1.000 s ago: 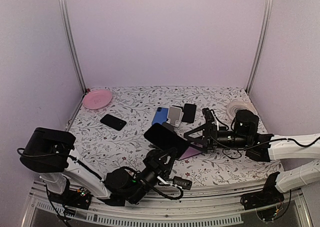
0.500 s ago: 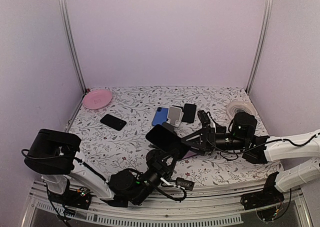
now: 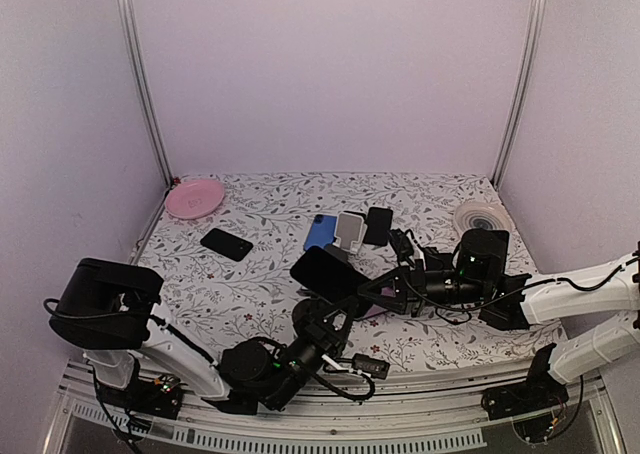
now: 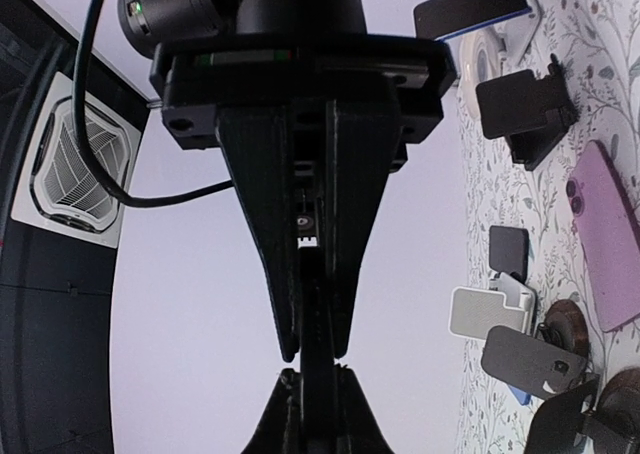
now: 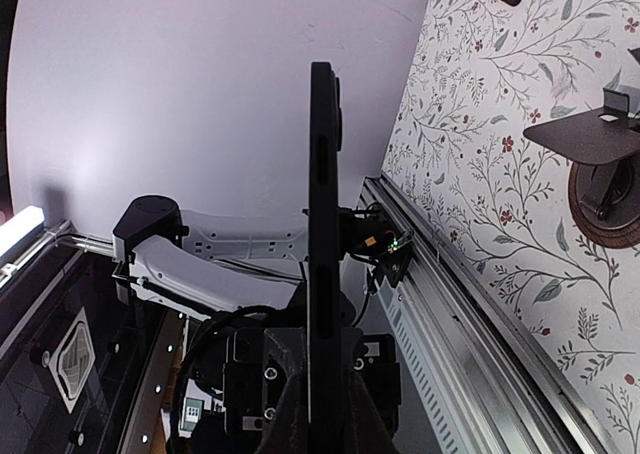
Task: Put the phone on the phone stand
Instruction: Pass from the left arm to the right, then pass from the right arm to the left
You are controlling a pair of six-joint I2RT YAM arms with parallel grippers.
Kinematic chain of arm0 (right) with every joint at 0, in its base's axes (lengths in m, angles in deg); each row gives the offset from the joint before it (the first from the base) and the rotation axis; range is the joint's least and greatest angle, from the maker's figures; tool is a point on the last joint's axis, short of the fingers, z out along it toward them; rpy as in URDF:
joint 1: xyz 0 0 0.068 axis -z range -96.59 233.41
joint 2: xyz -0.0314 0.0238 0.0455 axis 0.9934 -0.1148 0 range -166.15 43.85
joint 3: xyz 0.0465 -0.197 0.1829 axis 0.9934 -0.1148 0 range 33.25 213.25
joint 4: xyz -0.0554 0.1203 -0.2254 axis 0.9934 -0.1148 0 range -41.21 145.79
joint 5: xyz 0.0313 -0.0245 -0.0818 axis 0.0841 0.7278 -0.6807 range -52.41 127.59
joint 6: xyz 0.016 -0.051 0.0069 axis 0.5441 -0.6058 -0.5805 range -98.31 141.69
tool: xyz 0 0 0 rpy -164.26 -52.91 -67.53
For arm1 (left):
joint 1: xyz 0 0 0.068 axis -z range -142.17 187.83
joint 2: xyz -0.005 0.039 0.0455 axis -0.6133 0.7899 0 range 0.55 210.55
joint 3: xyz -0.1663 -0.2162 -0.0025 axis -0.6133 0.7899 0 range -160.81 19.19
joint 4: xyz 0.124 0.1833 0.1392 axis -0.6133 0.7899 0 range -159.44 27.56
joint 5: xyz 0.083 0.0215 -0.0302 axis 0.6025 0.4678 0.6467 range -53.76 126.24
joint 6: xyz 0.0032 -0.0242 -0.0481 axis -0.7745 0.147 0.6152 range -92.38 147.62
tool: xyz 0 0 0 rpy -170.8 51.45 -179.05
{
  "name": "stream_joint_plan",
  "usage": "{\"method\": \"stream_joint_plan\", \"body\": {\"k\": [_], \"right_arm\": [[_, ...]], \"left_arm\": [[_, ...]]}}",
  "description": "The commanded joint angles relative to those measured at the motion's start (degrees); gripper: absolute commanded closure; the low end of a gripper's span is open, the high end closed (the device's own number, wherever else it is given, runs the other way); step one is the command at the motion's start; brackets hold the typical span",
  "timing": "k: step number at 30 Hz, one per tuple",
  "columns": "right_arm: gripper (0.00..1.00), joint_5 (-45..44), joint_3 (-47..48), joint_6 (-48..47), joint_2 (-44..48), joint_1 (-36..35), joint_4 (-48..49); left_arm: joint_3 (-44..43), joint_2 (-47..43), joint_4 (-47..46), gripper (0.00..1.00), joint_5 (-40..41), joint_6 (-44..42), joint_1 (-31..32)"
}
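A black phone (image 3: 328, 272) is held tilted above the table's near middle. My left gripper (image 3: 322, 312) is shut on its lower edge from below. My right gripper (image 3: 384, 291) reaches in from the right and is shut on its right end. The left wrist view shows the phone (image 4: 313, 369) edge-on between my left gripper (image 4: 312, 389) and the right gripper (image 4: 312, 346). Seen from the right wrist, the phone (image 5: 321, 224) rises edge-on out of my right gripper (image 5: 322, 399). A white phone stand (image 3: 349, 229) (image 4: 488, 311) stands behind the phone.
A dark stand on a round brown base (image 5: 600, 189) (image 4: 548, 359) sits close by. A purple phone (image 3: 378, 306), a blue phone (image 3: 318, 232) and two black phones (image 3: 378, 224) (image 3: 225, 243) lie around. A pink plate (image 3: 195, 197) is back left, a white round dish (image 3: 480, 214) back right.
My right gripper moved left to the phone and closed on its right end. The left gripper kept its hold, and the phone barely shifted.
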Motion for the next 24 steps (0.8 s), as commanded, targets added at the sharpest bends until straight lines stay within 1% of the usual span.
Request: {"method": "stream_joint_plan", "body": {"k": [1,2,6,8,9,11,13,16,19,21,24], "right_arm": [[0.97,-1.46,-0.82,-2.83,0.4,-0.31,2.67],[0.98,-1.74,-0.93,-2.98,0.68,-0.39,2.63],[0.98,-4.19,-1.43,-4.13,2.32,-0.33,1.73],[0.98,-6.25,-1.67,-5.47,3.86,-0.32,-0.08],[0.98,-7.93,-1.76,-6.45,5.26,-0.32,-1.49],[0.98,-11.42,-2.07,-8.49,7.87,-0.38,-4.31],[0.98,-14.38,-2.54,-9.88,10.47,-0.38,-6.28],[0.98,-17.61,-3.1,-11.11,13.79,-0.38,-7.9],[0.98,-19.52,-3.09,-11.83,16.0,-0.35,-8.92],[0.98,-20.42,-3.03,-12.21,16.95,-0.33,-9.38],[0.98,-21.63,-2.96,-12.66,17.91,-0.34,-9.77]], "left_arm": [[-2.39,0.2,-16.58,0.93,2.13,2.04,0.42],[-2.54,-0.07,-16.58,0.86,2.56,2.55,0.36],[-2.25,-1.44,-16.58,0.44,3.99,4.5,0.37],[-1.98,-1.63,-16.55,0.25,4.72,4.75,0.44],[-1.84,-1.61,-16.57,0.18,5.16,4.79,0.51],[-1.63,-1.6,-16.5,0.08,6.06,5.5,0.62],[-1.16,-1.8,-16.24,0.04,6.8,7.31,0.88],[-0.75,-2.53,-13.35,0.03,8.3,11.49,0.97],[-0.46,-4.18,-8.95,0.03,9.54,17.63,1.23],[-0.38,-6.1,-3.31,0.03,10.2,23.35,1.43],[-0.38,-9.86,7.48,0.03,10.49,35.06,1.47]]}}
